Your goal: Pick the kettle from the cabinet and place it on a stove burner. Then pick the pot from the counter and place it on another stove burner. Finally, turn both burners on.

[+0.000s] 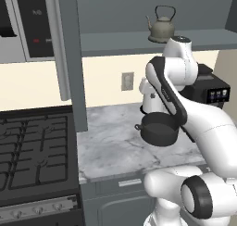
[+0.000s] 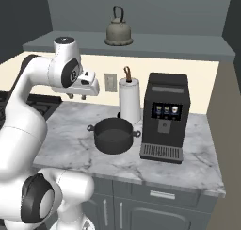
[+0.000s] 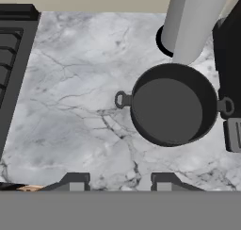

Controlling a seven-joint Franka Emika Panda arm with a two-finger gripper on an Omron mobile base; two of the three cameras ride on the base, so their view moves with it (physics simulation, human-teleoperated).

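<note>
A rendered home kitchen: a marble tabletop (image 2: 188,153) across the middle carries a coffee machine (image 2: 164,116), paper towel roll (image 2: 130,99) and pot (image 2: 113,135). A gas stove (image 1: 32,146) fills the lower left, a microwave (image 1: 25,21) the upper left.

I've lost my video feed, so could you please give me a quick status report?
Gripper open, empty, above the counter. Kettle on the cabinet shelf, pot on the counter. Paper towel roll and coffee machine crowd the pot.

One kettle (image 2: 118,32), one pot (image 2: 113,135), one paper-towel roll (image 2: 130,101), one coffee machine (image 2: 165,116), one wall socket (image 2: 110,82).
</note>
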